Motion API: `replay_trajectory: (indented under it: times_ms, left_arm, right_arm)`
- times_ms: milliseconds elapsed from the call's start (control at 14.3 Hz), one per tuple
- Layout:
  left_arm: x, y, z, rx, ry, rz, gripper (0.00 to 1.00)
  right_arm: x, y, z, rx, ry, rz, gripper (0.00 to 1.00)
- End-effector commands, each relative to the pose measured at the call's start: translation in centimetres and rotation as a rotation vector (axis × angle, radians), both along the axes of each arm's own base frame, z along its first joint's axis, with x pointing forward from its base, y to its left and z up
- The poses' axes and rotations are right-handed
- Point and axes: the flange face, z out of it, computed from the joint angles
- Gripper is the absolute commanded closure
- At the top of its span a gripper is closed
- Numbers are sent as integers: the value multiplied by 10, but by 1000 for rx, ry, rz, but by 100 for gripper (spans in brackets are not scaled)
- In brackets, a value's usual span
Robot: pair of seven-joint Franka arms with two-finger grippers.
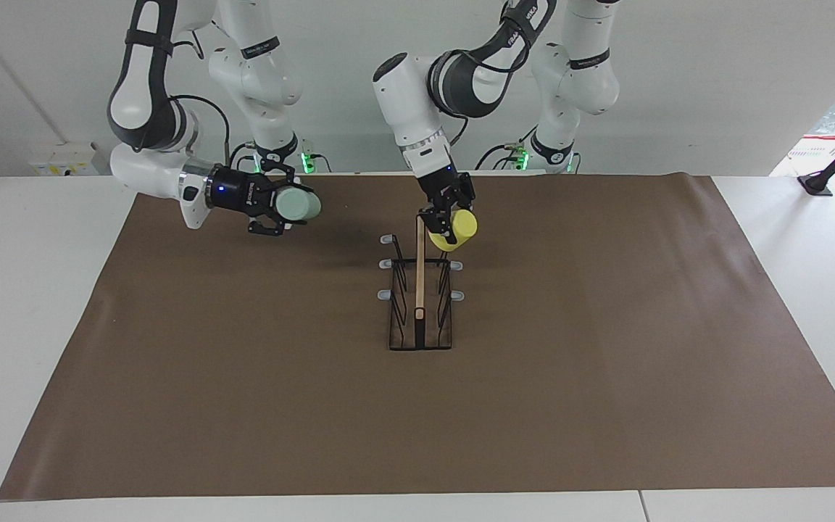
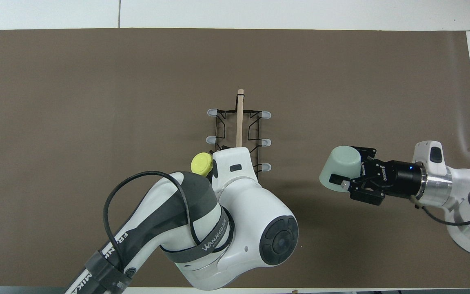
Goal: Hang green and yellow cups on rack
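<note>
The black wire rack with its wooden centre bar stands mid-table on the brown mat; it also shows in the overhead view. My left gripper is shut on the yellow cup, held tilted over the rack's prong nearest the robots on the left arm's side. That prong is hidden by the cup, so I cannot tell whether they touch. The yellow cup peeks out beside the left wrist in the overhead view. My right gripper is shut on the green cup, held sideways in the air over the mat toward the right arm's end.
The brown mat covers most of the white table. The other five grey-tipped prongs of the rack carry nothing. A black stand is at the table's corner by the left arm's end.
</note>
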Motion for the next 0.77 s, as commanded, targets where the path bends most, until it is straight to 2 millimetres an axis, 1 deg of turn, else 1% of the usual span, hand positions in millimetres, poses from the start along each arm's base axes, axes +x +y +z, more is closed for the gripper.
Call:
replay_trajectory:
  times_ms: [0, 140, 210, 279, 349, 489, 629, 699]
  left_arm:
    - [0, 1, 23, -3, 30, -74, 0]
    - [7, 12, 32, -12, 86, -124, 0]
    - [10, 17, 36, -17, 120, -150, 0]
    - [20, 30, 40, -3, 144, -188, 0]
    - [32, 47, 47, 2, 166, -221, 0]
    - [58, 86, 61, -30, 256, -305, 0]
    - [81, 127, 69, -46, 351, -448, 0]
    - [92, 148, 69, -54, 389, -505, 0]
  right_arm:
    - [-19, 23, -11, 47, -113, -60, 100]
    - [-19, 44, -20, 99, -124, -107, 100]
    - [-18, 60, -22, 121, -126, -133, 100]
    - [-17, 77, -31, 136, -127, -162, 100]
    - [-17, 92, -39, 149, -127, -185, 100]
    - [-18, 120, -63, 194, -121, -234, 100]
    - [-11, 132, -78, 197, -136, -251, 100]
    - [-9, 137, -80, 194, -143, -243, 100]
